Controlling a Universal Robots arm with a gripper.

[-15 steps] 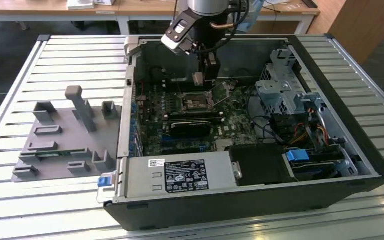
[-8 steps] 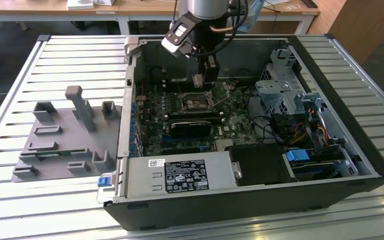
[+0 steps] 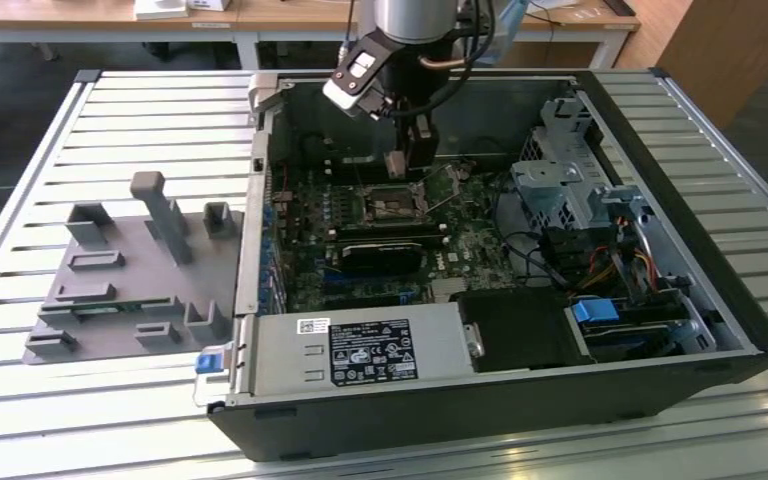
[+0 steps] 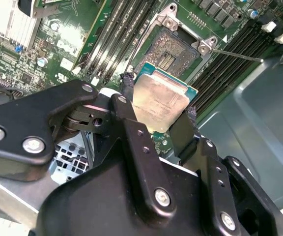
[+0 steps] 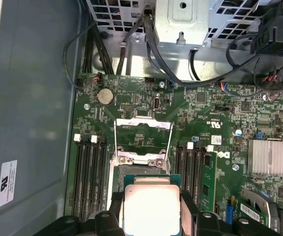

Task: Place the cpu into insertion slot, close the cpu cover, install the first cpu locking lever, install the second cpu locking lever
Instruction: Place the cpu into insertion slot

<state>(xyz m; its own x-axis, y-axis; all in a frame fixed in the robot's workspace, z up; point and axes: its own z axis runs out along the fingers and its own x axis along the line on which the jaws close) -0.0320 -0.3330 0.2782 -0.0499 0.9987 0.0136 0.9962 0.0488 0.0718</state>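
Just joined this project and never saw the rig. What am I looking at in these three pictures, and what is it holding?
It is one robot arm with a gripper, reaching into an open computer case that lies on a slatted table. The exterior view comes from a camera off the arm. Both wrist views come from cameras riding on the arm. The gripper pinches the cpu, a silvery square chip, near the insertion slot on the green board, not yet seated. The cpu cover stands open. A grey fixture plate lies at the exterior view's left.
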